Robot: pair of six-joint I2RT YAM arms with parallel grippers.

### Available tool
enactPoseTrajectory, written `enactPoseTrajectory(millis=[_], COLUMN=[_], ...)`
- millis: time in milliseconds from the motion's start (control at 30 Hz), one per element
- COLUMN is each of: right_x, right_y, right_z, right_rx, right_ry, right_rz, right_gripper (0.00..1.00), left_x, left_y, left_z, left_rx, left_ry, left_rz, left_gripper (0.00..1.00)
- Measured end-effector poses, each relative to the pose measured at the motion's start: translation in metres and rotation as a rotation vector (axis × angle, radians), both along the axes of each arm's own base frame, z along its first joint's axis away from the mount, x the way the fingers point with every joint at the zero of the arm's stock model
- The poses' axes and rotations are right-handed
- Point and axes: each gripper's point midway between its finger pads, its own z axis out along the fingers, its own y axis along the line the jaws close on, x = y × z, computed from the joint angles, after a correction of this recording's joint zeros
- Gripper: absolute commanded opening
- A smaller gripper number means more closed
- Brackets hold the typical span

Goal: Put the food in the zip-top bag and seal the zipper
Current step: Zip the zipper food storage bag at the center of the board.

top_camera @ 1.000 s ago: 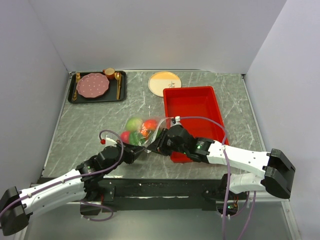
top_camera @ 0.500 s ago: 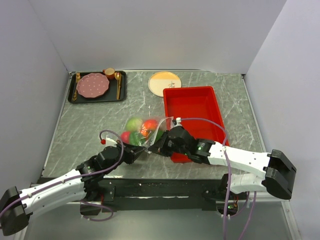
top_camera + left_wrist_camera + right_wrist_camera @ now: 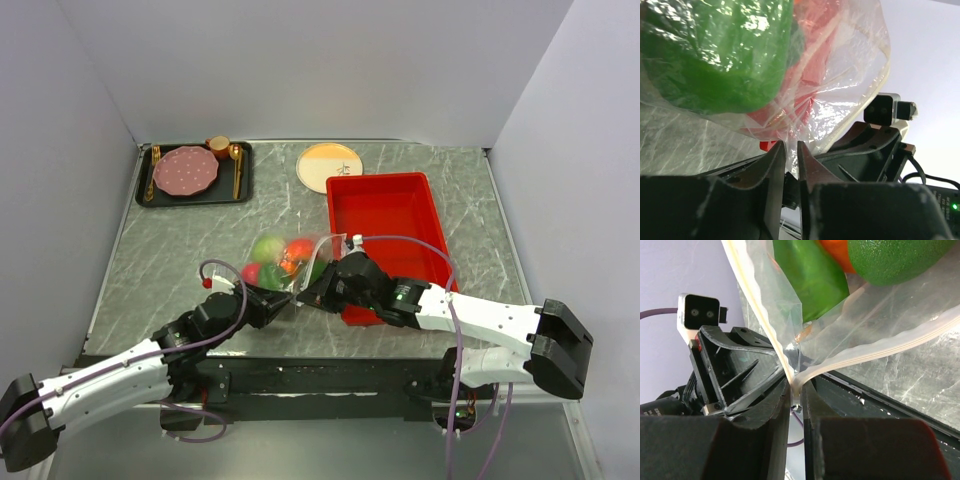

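Observation:
The clear zip-top bag [image 3: 290,258] lies on the marble table left of the red tray, with the red, orange, light green and dark green toy food [image 3: 268,247] inside it. My left gripper [image 3: 283,303] is slightly open around the bag's near corner; in its wrist view [image 3: 791,150] the plastic runs between the fingers below a green fruit [image 3: 720,55]. My right gripper [image 3: 308,296] is shut on the pale zipper [image 3: 875,351] at the same near corner [image 3: 796,390]. The two grippers almost touch. The zipper's two strips part above the right fingers.
A red rectangular tray [image 3: 390,235] stands right of the bag, under the right arm. A black tray with a pink plate [image 3: 184,171], cutlery and a cup sits at the back left. A yellow-rimmed round plate [image 3: 328,165] sits at the back middle.
The right gripper has closed on the bag's mouth. The left arm and the bag have barely moved.

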Motion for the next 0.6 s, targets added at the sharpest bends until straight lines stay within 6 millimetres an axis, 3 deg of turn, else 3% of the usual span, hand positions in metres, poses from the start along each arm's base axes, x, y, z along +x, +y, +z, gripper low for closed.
enactPoseTrajectory(millis=[200,600], right_x=[0.001,0.002], right_y=[0.001,0.000], right_z=[-0.004,-0.006], right_rx=[-0.011,-0.019], right_ry=[0.004,-0.004], right_rz=[0.001,0.000], right_gripper=[0.03,0.04], left_x=[-0.001,-0.001], left_y=[0.001,-0.002], left_z=[0.006,-0.003], left_rx=[-0.019,0.006], left_ry=[-0.013,0.010], left_rz=[0.000,-0.011], left_gripper=[0.25,0.31])
